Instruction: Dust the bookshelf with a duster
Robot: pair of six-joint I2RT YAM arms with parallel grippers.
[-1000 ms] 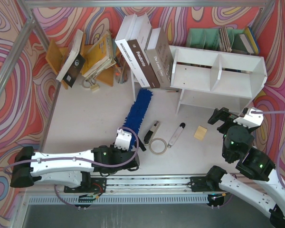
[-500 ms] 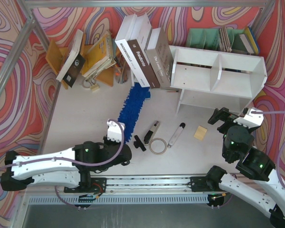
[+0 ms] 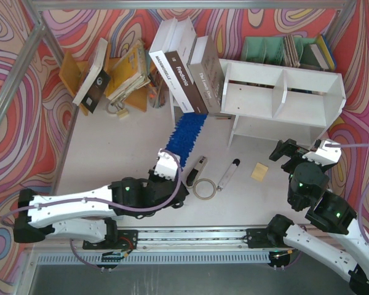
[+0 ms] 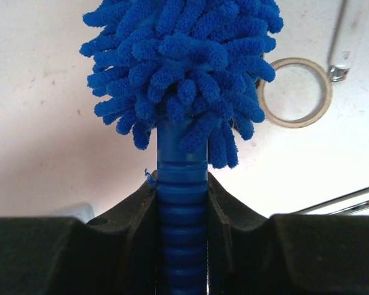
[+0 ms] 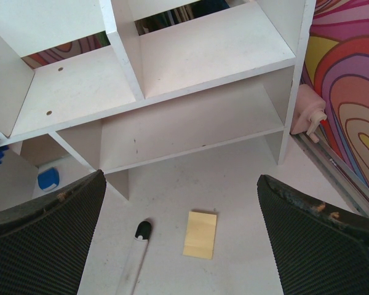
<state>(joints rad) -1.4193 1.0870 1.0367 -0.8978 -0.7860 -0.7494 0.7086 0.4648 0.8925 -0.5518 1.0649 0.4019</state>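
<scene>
The left pincer [image 4: 182,195] pinches the duster [image 4: 183,67] handle, fluffy head stretching ahead.

Swirling red, orange and purple patterned walls [image 3: 6,24] enclose the white desk [image 3: 111,147] from 9 round to 3 o'clock. An aluminium rail [image 3: 197,235] edges 6 o'clock.

One duster [image 3: 186,134], one bookshelf [image 3: 283,98], one tape ring [image 3: 204,188]

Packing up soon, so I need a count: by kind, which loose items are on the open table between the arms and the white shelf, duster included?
Blue duster: 1
Slim black-and-white tools: 2
Beige ring: 1
Yellow note pad: 1
Total: 5
</scene>
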